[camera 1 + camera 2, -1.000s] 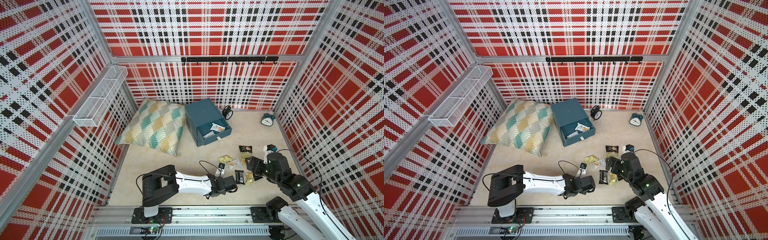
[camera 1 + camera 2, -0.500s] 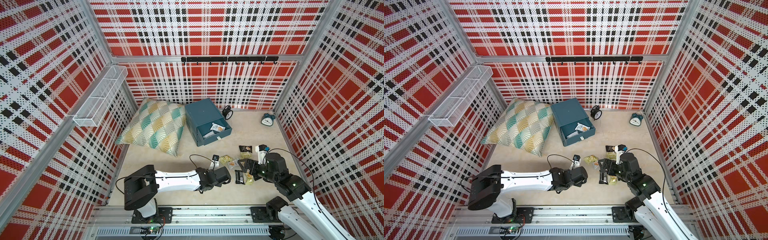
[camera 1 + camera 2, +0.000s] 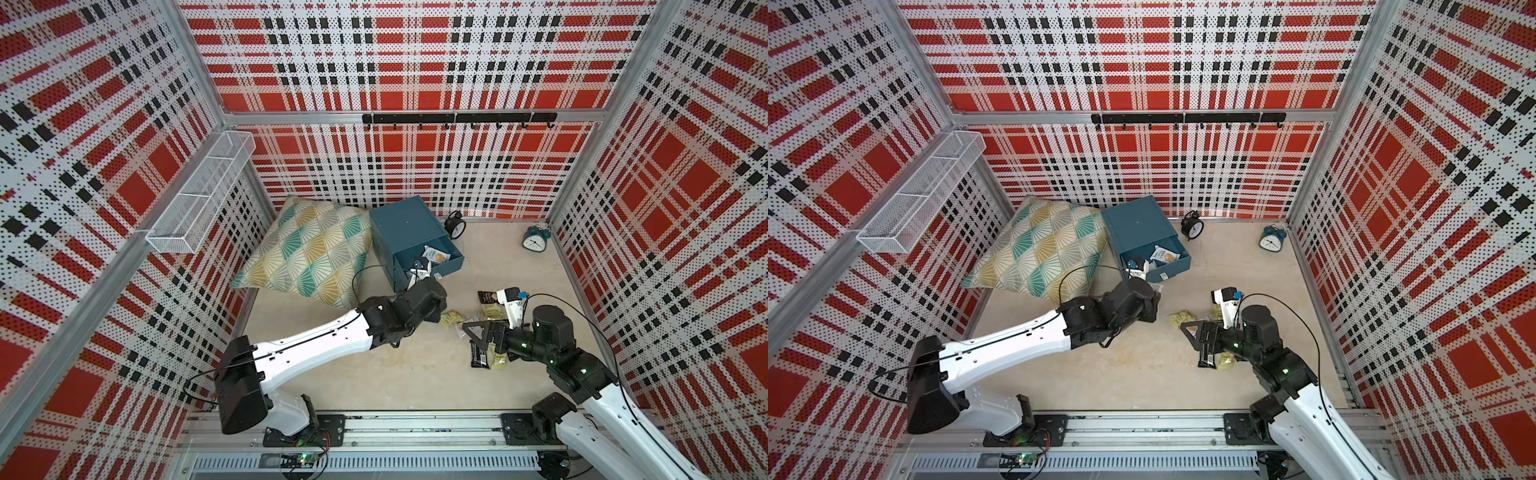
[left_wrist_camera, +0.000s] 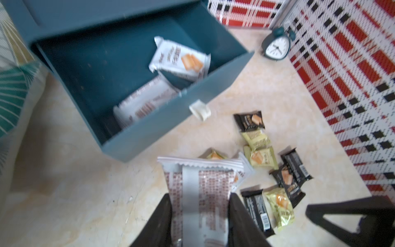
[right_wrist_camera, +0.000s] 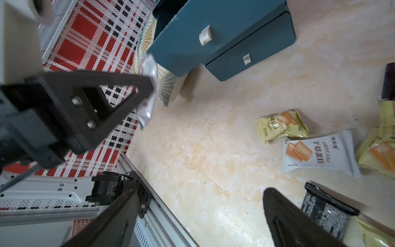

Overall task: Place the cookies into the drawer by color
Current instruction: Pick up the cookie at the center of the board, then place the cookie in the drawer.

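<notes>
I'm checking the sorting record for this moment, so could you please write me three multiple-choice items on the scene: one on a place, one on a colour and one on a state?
1. Where do the stowed white packets lie?
A. in the pulled-out drawer
B. in a shut drawer
C. outside any drawer

2. What colour is the held packet in the left gripper?
A. black
B. yellow-green
C. white and silver

3. How does the right gripper stand?
A. shut on a packet
B. open and empty
C. shut on nothing

Answers:
1. A: the left wrist view shows two white packets inside the drawer's walls.
2. C: its white back with a silver strip sticks out from between the shut jaws.
3. B: its jaws stand wide apart with nothing between them.
</notes>
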Robot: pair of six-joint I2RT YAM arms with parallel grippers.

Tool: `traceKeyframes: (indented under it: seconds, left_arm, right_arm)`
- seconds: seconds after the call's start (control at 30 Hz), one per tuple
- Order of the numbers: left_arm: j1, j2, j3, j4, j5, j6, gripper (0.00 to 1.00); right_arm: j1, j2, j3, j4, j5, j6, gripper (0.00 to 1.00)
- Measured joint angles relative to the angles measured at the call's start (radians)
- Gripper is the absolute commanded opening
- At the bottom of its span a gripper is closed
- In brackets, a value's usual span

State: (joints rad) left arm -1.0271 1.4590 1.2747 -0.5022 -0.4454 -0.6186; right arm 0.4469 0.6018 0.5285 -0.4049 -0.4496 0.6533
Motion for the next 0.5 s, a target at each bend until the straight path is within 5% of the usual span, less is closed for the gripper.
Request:
traceKeyframes:
  seconds: [0.5]
  left_arm:
    - [0.250, 0.072, 0.162, 0.033, 0.064, 0.189, 0.36]
  right_arm:
    - [0.076, 0.119, -0.003, 0.037, 0.093, -0.014, 0.98]
